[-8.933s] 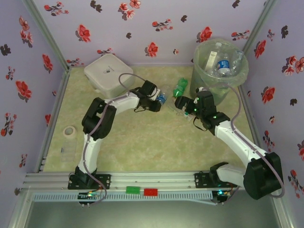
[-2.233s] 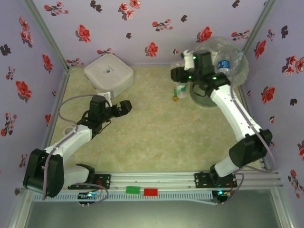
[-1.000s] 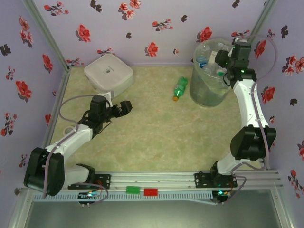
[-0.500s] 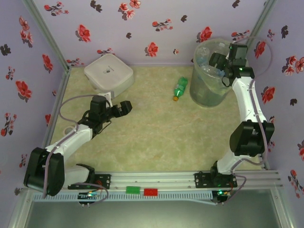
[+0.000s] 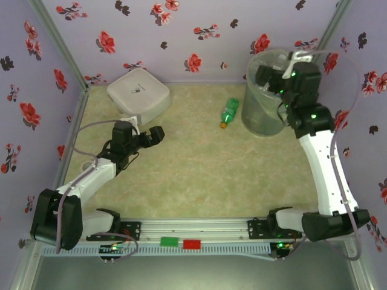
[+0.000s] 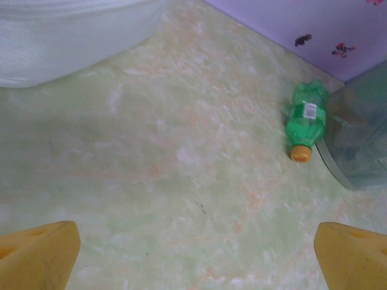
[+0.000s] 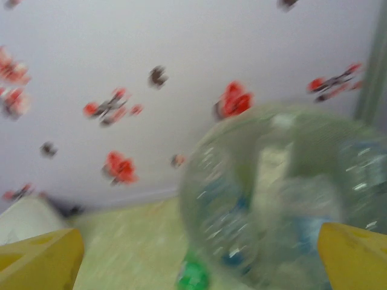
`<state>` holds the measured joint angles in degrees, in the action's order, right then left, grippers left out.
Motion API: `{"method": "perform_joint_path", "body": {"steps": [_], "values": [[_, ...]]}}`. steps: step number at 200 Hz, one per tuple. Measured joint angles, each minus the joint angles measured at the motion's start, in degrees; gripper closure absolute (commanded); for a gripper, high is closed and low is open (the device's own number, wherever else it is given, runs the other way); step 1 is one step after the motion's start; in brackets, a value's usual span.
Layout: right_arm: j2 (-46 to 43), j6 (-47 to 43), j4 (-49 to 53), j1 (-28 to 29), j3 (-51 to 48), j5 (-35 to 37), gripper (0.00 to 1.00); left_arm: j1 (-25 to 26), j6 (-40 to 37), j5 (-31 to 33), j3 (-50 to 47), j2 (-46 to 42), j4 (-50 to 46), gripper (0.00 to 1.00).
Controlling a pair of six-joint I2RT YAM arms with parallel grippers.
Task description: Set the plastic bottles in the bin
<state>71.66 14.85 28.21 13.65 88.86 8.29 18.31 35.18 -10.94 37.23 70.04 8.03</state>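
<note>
left gripper: jaws wide apart, empty, low over the table.
green bottle: on its side just beside the bin, cap toward me.
plan: I'd pinch it mid-body, across its width.
right gripper: spread, empty, above the bin's rim.

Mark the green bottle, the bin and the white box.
green bottle point(image 6: 306, 119): left wrist view, on its body just below the label.
bin point(image 5: 260, 112): top view, on the outer wall, left side.
white box point(image 5: 139, 93): top view, on the middle of the lid.
</note>
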Motion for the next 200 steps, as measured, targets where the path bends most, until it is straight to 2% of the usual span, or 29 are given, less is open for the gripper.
{"method": "perform_joint_path", "body": {"steps": [20,44,83,103,137,200], "values": [[-0.4,2.4,-0.7,6.2,-7.0,1.0,0.00,-1.4,0.0,0.4,0.0,0.0,0.3,0.00],[3.2,6.7,-1.6,12.2,-14.9,3.2,0.00,-2.3,0.0,0.4,0.0,0.0,0.5,0.00],[13.8,13.3,-5.9,17.0,-19.7,7.7,0.00,-3.2,0.0,0.4,-1.7,-0.2,1.4,0.00],[22.0,15.2,-6.8,17.2,-17.0,10.8,0.00,-4.3,0.0,0.5,-3.0,-0.2,1.1,0.00],[36.0,16.8,-6.5,17.1,-6.8,17.2,0.00,-6.9,0.0,0.8,-4.5,-1.5,0.9,0.00],[52.7,19.7,-7.0,14.1,8.4,23.7,0.00,-9.6,-1.9,1.7,-5.6,-3.4,0.8,0.00]]}}
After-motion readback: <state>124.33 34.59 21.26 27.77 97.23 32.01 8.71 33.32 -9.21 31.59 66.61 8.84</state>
